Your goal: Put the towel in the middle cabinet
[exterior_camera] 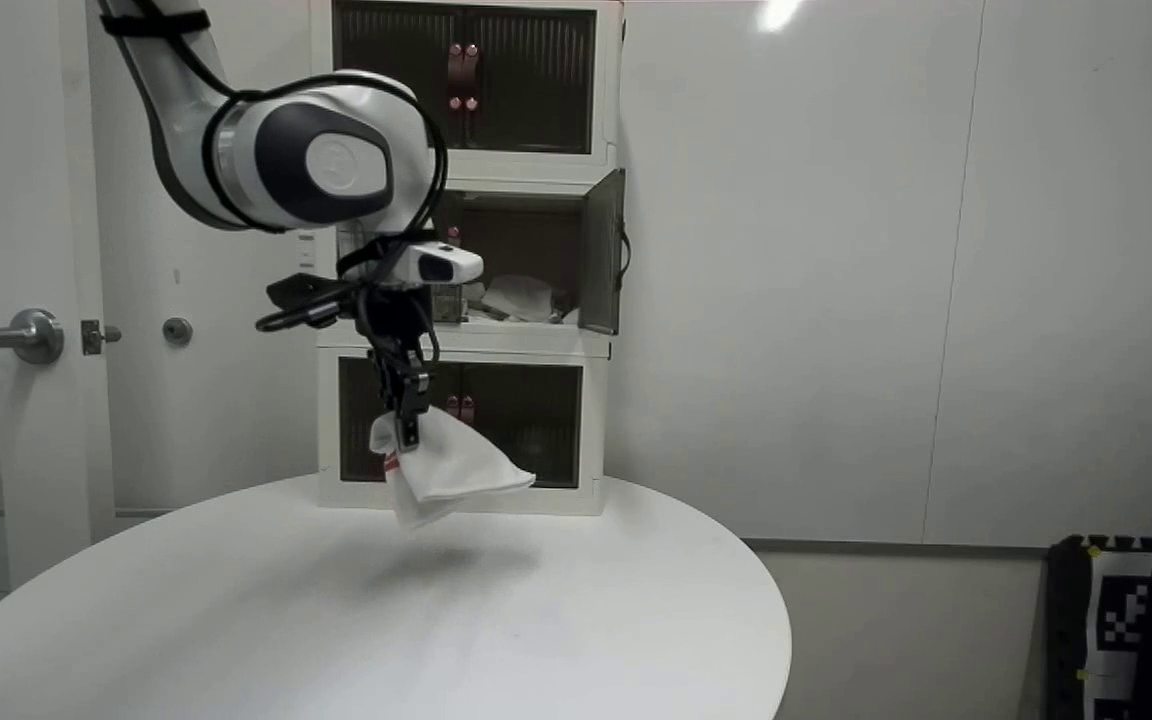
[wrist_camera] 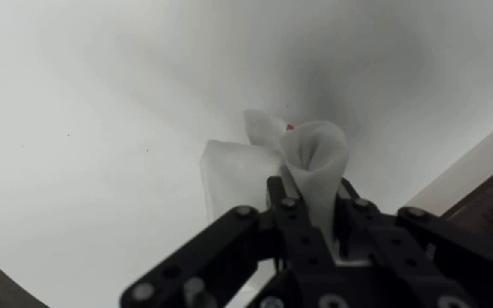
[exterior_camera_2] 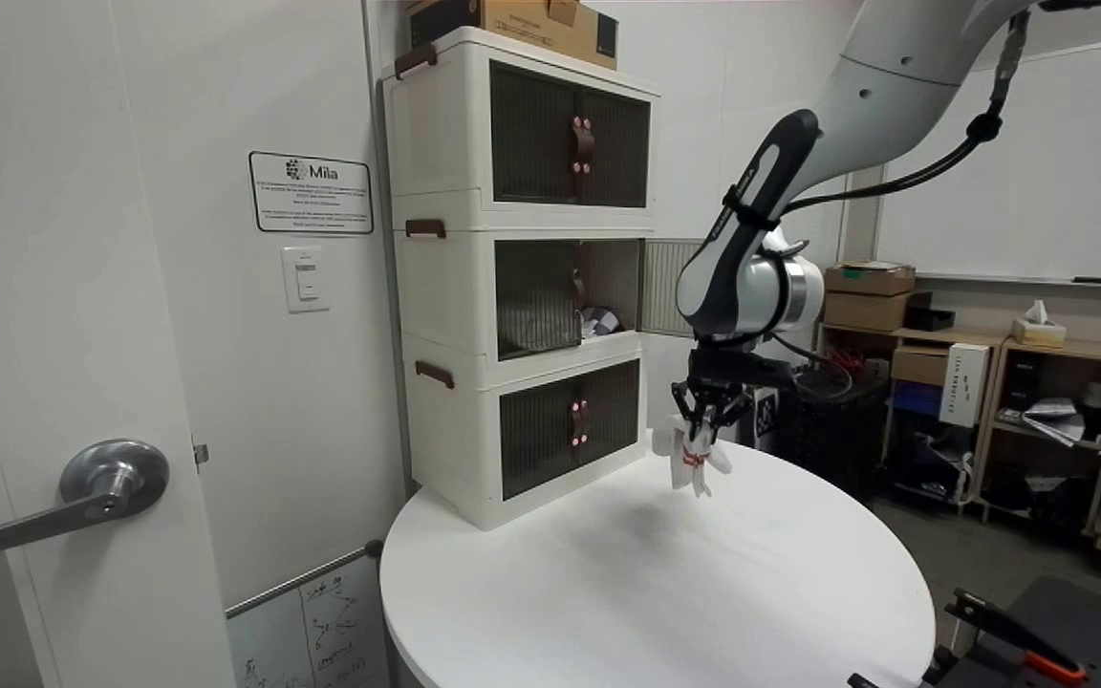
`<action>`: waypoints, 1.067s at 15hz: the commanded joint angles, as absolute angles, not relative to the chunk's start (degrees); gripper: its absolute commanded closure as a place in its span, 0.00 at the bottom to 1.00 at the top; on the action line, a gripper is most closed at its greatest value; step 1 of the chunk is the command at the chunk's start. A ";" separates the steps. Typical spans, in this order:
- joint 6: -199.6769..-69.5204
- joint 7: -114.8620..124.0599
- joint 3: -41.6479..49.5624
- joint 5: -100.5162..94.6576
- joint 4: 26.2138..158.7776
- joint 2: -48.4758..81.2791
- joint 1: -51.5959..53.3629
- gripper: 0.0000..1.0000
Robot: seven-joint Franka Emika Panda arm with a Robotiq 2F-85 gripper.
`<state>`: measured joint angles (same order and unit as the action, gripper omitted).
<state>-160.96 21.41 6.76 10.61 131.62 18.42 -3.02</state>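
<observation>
Since the towel point(exterior_camera: 466, 465) hangs clear of the table point(exterior_camera: 536, 640), I count the pick-up as done. My claw point(wrist_camera: 313, 188) grips a fold of it, the rest drooping loose below. One door point(exterior_camera: 602, 255) of the middle cabinet point(exterior_camera_2: 445, 296) stands open, so the way in looks ready, though the other door point(exterior_camera_2: 536, 287) is closed and pale items point(exterior_camera: 519, 297) lie inside. What remains, I judge, is the larger half: the towel is outside, in front of the lower cabinet point(exterior_camera_2: 450, 440), so I must raise it, carry it in and let go.
</observation>
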 commanded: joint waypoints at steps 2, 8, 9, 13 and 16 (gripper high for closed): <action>-158.93 21.00 6.42 11.73 131.14 16.70 -3.27 0.83; -158.62 20.98 6.17 11.88 131.23 16.45 -3.44 0.83; -158.62 20.98 6.17 11.88 131.23 16.45 -3.44 0.83; -165.86 26.77 9.20 10.73 130.79 18.99 -1.74 0.91; -171.43 29.86 9.66 13.60 127.53 22.84 -1.35 0.91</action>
<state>-167.02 26.21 8.55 11.50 131.05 18.99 -2.81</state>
